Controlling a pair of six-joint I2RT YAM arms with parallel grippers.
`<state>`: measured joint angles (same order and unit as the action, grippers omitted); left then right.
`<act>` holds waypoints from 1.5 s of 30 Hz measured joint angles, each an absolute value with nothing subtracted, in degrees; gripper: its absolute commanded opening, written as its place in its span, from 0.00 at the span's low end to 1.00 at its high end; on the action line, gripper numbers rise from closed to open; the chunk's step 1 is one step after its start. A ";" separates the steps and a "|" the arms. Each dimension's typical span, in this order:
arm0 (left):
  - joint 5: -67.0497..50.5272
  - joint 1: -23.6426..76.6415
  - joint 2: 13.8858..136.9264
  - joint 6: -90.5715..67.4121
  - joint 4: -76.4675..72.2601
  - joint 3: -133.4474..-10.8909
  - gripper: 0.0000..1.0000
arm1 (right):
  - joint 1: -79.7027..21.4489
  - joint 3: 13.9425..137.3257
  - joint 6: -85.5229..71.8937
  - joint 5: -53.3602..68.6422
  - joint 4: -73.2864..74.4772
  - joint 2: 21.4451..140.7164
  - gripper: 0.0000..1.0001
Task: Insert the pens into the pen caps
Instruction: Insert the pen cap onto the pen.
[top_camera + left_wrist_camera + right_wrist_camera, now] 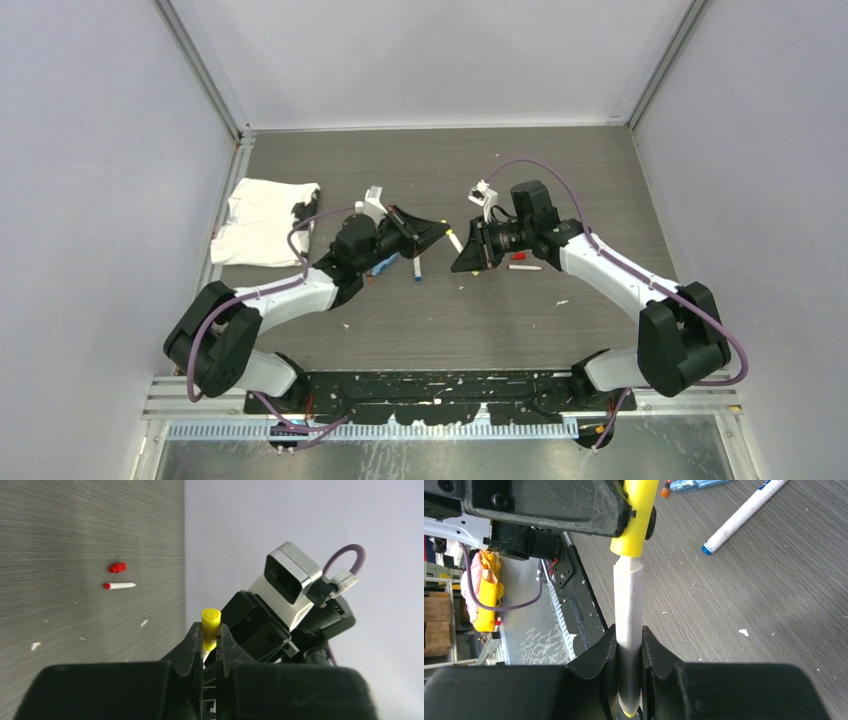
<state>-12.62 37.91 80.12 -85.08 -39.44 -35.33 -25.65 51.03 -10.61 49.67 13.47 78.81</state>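
left hand (212, 639): you have it clamped on yellow cap (210, 622)
right hand (629, 645): clamped on white pen (628, 600)
joint: pen nose inside cap mouth

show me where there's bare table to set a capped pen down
Free: the far strip of table along the back wall, right of the white cloth; also the near strip before the arm bases. Crowded: the middle, where left gripper and right gripper meet, with blue-tipped pen, red pen and red cap beside them.
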 measured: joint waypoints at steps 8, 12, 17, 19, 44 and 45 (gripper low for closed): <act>-6.52 41.67 77.23 -75.09 -21.28 -42.39 0.01 | -25.39 51.20 -9.23 48.56 15.77 78.81 0.01; -2.63 44.01 76.58 -71.29 -12.73 -46.04 0.01 | -25.54 51.35 -6.28 47.53 17.87 78.78 0.01; 5.28 48.36 76.58 -67.96 -3.68 -50.52 0.01 | -26.59 51.37 -1.83 45.10 20.27 78.22 0.01; 7.92 49.82 76.58 -67.77 -1.61 -51.40 0.01 | -27.35 51.37 -0.01 43.18 21.32 77.71 0.01; 14.74 59.24 68.93 -61.08 -13.89 -46.78 0.41 | -24.86 48.34 0.95 51.07 11.05 68.60 0.01; 14.15 59.66 68.40 -61.01 -13.56 -46.72 0.42 | -24.73 48.34 0.89 51.33 10.41 68.60 0.01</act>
